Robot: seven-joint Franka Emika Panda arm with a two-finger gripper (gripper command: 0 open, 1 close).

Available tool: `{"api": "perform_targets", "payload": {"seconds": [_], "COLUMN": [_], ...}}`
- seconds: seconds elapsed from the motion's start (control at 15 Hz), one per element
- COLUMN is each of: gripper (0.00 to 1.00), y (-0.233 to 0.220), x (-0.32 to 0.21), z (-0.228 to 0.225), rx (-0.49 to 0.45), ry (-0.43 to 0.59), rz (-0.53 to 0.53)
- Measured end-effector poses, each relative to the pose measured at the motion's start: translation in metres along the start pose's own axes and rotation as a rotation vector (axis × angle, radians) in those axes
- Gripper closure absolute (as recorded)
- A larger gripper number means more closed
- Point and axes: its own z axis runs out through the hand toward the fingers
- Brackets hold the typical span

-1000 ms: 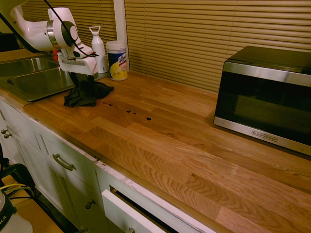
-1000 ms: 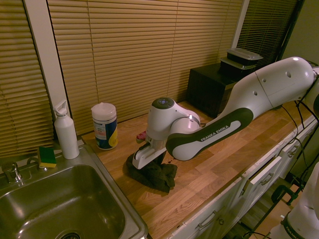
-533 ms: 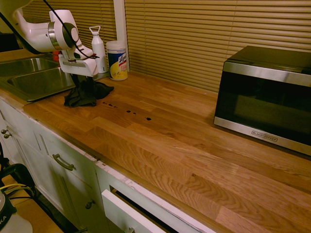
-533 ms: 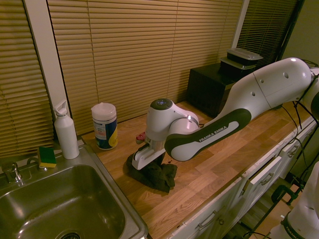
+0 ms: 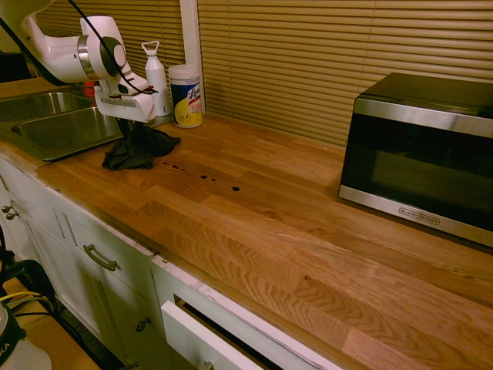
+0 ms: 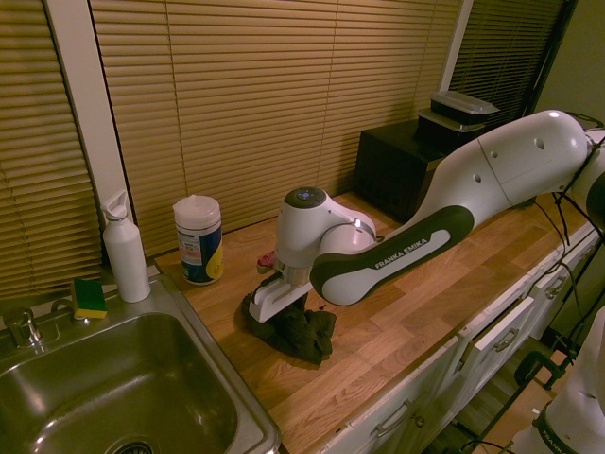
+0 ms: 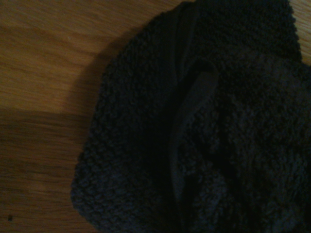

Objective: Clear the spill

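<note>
Spill (image 5: 236, 189): row on tabletop (image 5: 269, 247), beside rag, unchanged vs. 1s ago, no wiping yet | Rag (image 5: 160, 144): bunched a bit tighter now, prob. grip starting pre-wipe | Hand (image 5: 132, 134): over rag, tips buried; half open, closing; hold can't tell | Sm. speck (image 7: 10, 218): blurry, wrist view

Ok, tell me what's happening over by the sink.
The robot arm has its hand down at a crumpled black cloth on the wooden counter, beside the sink; whether the hand has a firm grip on it is hard to tell. A short row of dark drops lies on the wood next to the cloth, not wiped up yet. The arm is probably about to use the cloth on them.
</note>
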Motion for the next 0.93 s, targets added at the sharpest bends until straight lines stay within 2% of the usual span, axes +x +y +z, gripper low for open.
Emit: {"api": "perform_targets", "payload": {"seconds": [0.6,0.93], "gripper": [1.0,1.0], "y": [0.019,0.059], "x": [0.035,0.074], "z": [0.002,0.003], "rx": [-0.034,-0.049], "ry": [0.007,0.019], "rz": [0.039,0.082]}}
